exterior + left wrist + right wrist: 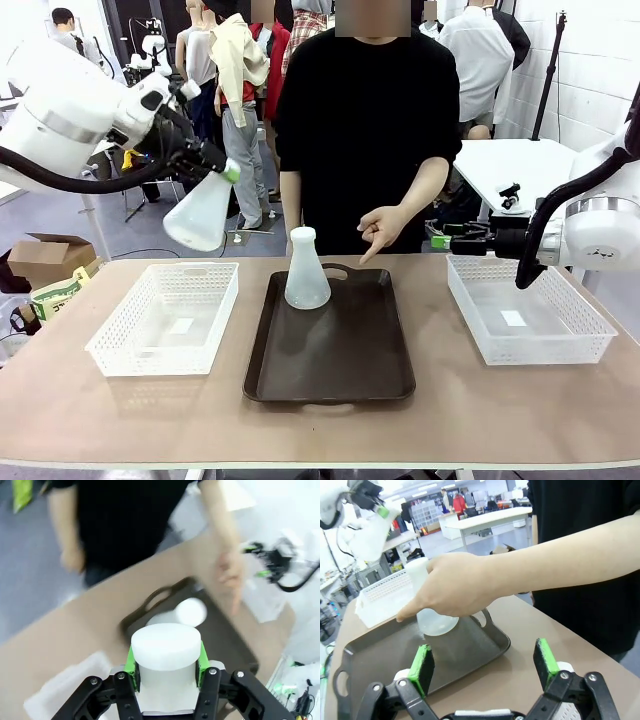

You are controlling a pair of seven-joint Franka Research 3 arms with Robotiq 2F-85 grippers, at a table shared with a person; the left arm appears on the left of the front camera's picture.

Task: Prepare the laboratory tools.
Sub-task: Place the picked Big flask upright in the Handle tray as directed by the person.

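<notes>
Two translucent whitish conical flasks are in view. One flask (200, 212) hangs tilted in the air above the left basket, and my left gripper (226, 170) is shut on its neck. The left wrist view shows the green pads (131, 660) clamped on either side of that flask (166, 647). The other flask (306, 270) stands upright at the far end of the dark brown tray (340, 370). My right gripper (440, 240) hovers open and holds nothing, right of the tray; its fingers (422, 667) stand wide apart. A person's hand (455, 587) partly hides the standing flask (437, 624).
White mesh baskets sit left (120, 350) and right (560, 350) of the tray. The person stands at the far side, one hand (380, 230) pointing down at the tray's far edge, close to the standing flask. Bare table runs along the near edge.
</notes>
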